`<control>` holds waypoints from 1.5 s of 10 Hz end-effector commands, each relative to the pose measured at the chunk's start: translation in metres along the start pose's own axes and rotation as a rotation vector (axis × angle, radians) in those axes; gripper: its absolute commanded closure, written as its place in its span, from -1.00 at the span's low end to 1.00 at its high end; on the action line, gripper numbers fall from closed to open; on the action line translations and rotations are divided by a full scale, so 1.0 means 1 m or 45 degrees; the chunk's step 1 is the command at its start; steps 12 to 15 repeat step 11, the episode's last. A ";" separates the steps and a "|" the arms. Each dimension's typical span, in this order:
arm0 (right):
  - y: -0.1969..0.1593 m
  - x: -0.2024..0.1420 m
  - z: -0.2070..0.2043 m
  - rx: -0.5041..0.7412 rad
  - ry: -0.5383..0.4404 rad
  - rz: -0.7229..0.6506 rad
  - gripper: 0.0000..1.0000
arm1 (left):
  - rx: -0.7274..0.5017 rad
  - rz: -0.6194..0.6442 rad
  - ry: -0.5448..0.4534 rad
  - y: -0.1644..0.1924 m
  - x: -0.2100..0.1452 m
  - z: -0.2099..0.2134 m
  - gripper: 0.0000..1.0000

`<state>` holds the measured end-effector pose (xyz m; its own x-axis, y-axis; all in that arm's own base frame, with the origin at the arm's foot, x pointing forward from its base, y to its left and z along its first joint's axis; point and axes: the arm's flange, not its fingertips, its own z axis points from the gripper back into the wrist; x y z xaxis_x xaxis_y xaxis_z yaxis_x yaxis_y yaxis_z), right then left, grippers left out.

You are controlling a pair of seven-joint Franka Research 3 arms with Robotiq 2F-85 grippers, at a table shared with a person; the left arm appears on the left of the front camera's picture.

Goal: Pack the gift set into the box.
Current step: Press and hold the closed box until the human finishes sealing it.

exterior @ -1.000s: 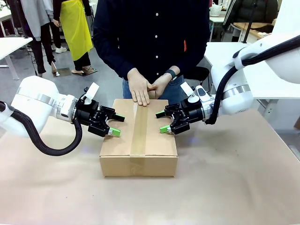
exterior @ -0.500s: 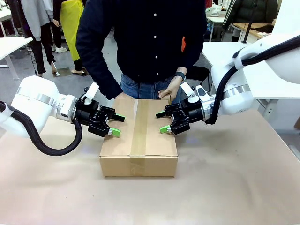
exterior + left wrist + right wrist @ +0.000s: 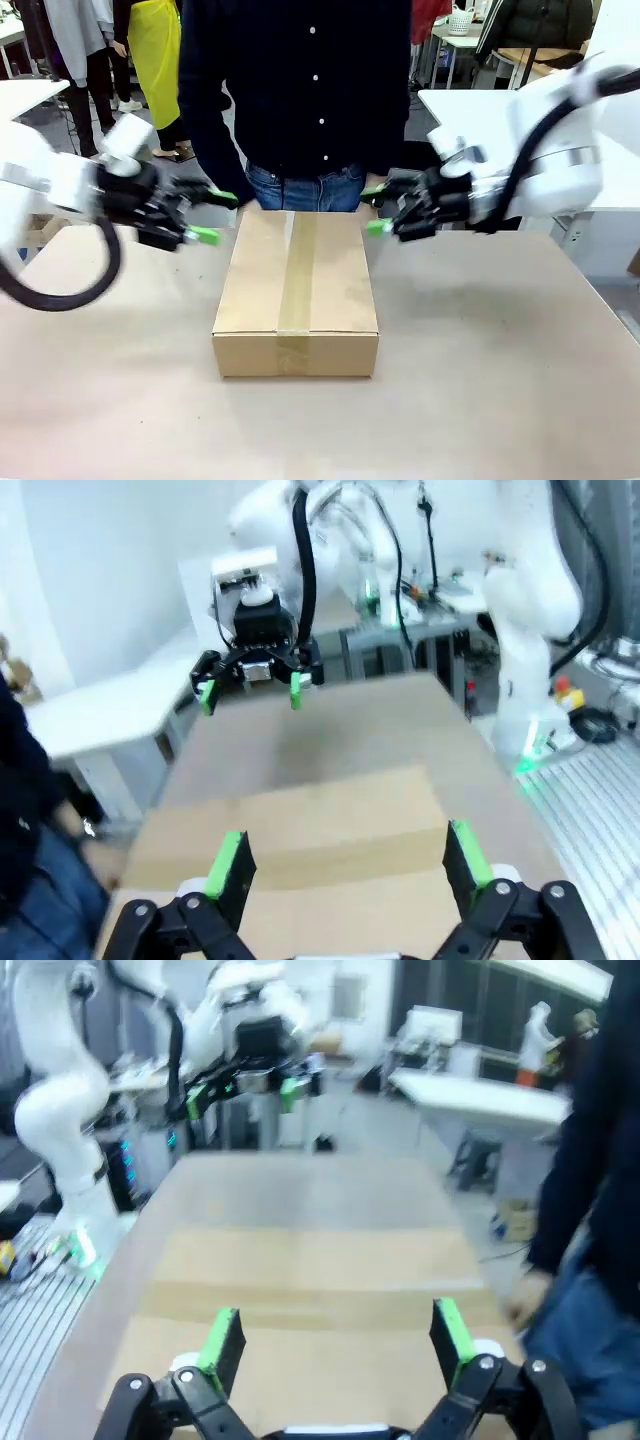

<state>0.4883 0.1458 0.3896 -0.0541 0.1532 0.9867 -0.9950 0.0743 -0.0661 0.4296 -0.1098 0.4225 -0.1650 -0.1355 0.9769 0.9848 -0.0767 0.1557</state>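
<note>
Front view: box [image 3: 296, 290], closed, tape strip [image 3: 298, 275] along its top seam, on table [image 3: 480, 400]. Since half a second ago both grippers have drawn back off its top: left gripper [image 3: 205, 215] now beyond the far-left corner, right gripper [image 3: 378, 211] beyond the far-right corner, both motion-blurred, jaws spread, holding nothing. Person's hands have left the lid. Left wrist view adds: box [image 3: 300, 830] below its parted fingers [image 3: 228, 865], right gripper [image 3: 252, 685] opposite. Right wrist view adds: person's hand [image 3: 525, 1295] beside box [image 3: 310, 1290].
</note>
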 end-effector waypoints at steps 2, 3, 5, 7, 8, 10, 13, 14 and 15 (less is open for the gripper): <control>0.068 0.021 0.111 -0.430 -0.281 0.078 -1.00 | 0.242 0.001 -0.322 -0.057 -0.021 0.101 -1.00; 0.085 0.012 0.140 -0.543 -0.354 0.091 -1.00 | 0.396 0.047 -0.411 -0.072 -0.043 0.125 -1.00; 0.064 0.030 0.128 -0.434 -0.296 0.009 -1.00 | 0.267 0.023 -0.303 -0.069 -0.008 0.116 -1.00; 0.064 0.030 0.128 -0.434 -0.296 0.009 -1.00 | 0.267 0.023 -0.303 -0.069 -0.008 0.116 -1.00; 0.064 0.030 0.128 -0.434 -0.296 0.009 -1.00 | 0.267 0.023 -0.303 -0.069 -0.008 0.116 -1.00; 0.064 0.030 0.128 -0.434 -0.296 0.009 -1.00 | 0.267 0.023 -0.303 -0.069 -0.008 0.116 -1.00; 0.064 0.030 0.128 -0.434 -0.296 0.009 -1.00 | 0.267 0.023 -0.303 -0.069 -0.008 0.116 -1.00; 0.064 0.030 0.128 -0.434 -0.296 0.009 -1.00 | 0.267 0.023 -0.303 -0.069 -0.008 0.116 -1.00; 0.064 0.030 0.128 -0.434 -0.296 0.009 -1.00 | 0.267 0.023 -0.303 -0.069 -0.008 0.116 -1.00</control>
